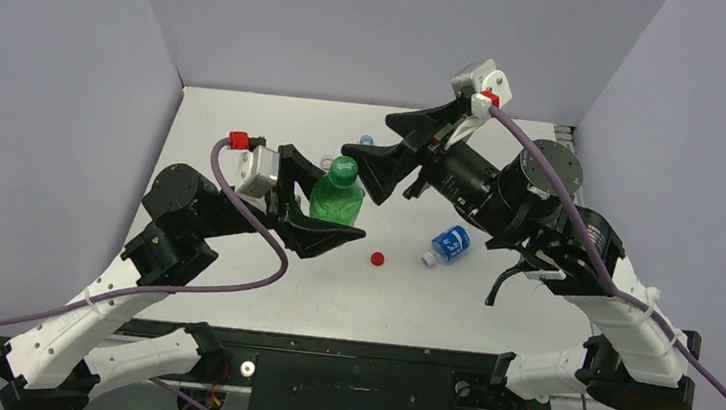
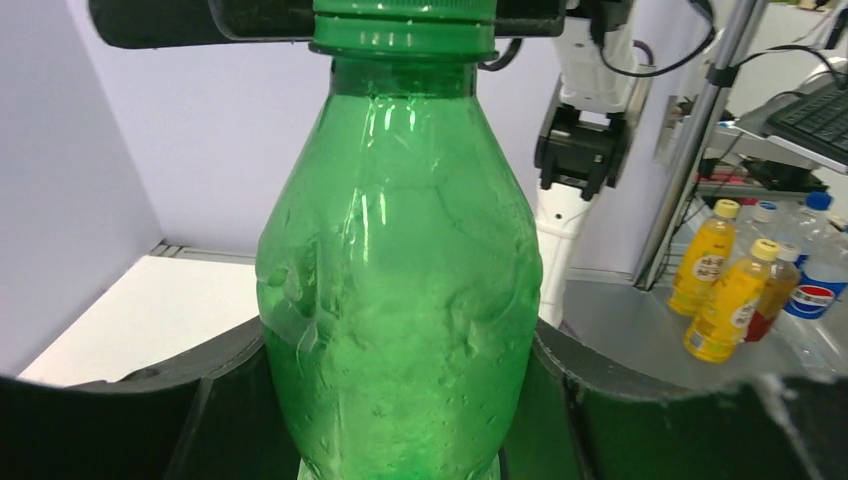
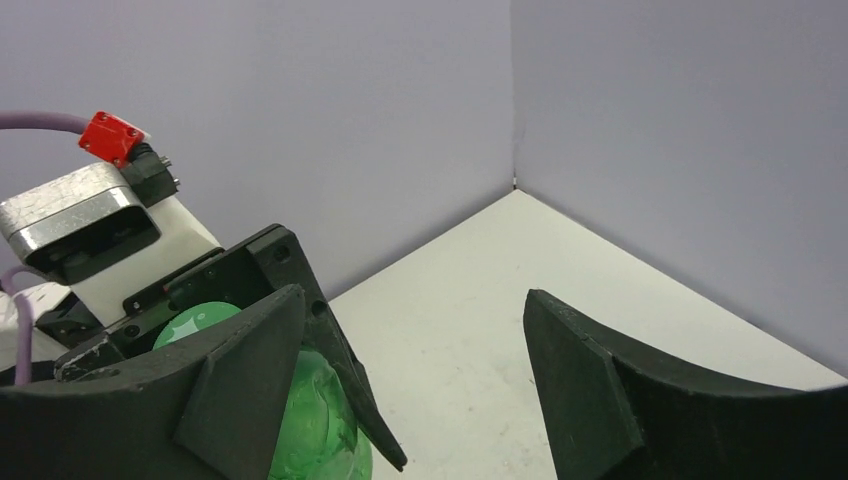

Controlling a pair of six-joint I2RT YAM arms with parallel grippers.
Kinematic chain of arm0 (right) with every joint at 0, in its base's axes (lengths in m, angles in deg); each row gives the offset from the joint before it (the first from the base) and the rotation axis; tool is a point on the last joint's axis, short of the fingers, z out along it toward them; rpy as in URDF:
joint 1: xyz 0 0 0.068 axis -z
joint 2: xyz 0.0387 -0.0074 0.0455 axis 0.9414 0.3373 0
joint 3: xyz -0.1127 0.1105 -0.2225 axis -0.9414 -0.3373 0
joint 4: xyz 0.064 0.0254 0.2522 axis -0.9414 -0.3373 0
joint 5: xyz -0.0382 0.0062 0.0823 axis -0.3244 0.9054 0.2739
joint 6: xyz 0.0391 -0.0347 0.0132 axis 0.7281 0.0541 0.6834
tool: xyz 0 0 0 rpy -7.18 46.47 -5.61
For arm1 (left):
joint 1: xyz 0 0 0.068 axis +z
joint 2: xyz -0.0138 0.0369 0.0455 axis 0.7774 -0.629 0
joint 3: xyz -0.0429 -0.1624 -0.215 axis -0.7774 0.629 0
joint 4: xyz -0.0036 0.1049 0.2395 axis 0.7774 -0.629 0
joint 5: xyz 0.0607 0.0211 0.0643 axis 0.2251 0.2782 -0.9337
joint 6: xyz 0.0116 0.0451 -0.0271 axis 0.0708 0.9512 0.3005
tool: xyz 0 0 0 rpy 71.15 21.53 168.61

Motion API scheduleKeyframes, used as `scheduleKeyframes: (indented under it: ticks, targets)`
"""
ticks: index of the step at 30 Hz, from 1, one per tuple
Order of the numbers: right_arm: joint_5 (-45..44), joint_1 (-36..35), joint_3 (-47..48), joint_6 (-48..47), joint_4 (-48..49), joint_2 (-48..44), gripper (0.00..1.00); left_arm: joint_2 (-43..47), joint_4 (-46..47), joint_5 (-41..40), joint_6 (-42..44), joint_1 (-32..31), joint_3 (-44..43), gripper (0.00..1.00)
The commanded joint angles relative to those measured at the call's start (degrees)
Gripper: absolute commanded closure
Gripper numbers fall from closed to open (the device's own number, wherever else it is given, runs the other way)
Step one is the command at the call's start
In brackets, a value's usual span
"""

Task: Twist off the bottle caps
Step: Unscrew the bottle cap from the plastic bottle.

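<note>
Green plastic dominates. The green bottle [image 1: 335,200] is held upright above the white table [image 1: 247,114], its dimpled waist pinched between the black curved fingers of the left gripper [image 2: 400,420] (a brace, I'd judge, so the body cannot spin). Over it hangs the right gripper [image 3: 412,320], jaws spread wide and gripping nothing, one finger beside the ribbed green cap [image 2: 405,30] on the neck. The clear blue-labelled bottle [image 1: 450,244] lies on its side, with a tiny round red cap [image 1: 377,259] loose nearby.

Left end effector [image 1: 341,209] clamped; right end effector [image 1: 367,133] spread wide.
</note>
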Motion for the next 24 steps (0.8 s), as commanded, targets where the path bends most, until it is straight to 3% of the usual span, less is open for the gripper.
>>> scheduleKeyframes:
  ticks: [1, 12, 19, 24]
  targets:
    - [-6.8, -1.5, -0.8, 0.1, 1.3, -1.6, 0.24, -0.2, -0.4, -5.6, 1.7, 0.3, -0.8, 1.0]
    - [-19.7, -2.6, -3.1, 2.8, 6.7, -4.8, 0.21, 0.0, -0.5, -7.1, -1.4, 0.8, -0.3, 1.0]
    - [-6.9, -2.7, -4.8, 2.7, 9.6, -5.5, 0.24, -0.3, -0.8, -8.0, -4.7, 1.8, 0.1, 1.0]
    - [-1.2, -2.7, -1.3, 3.2, 7.1, -1.8, 0.34, -0.8, -1.0, -8.5, -5.0, 1.9, 0.0, 1.0]
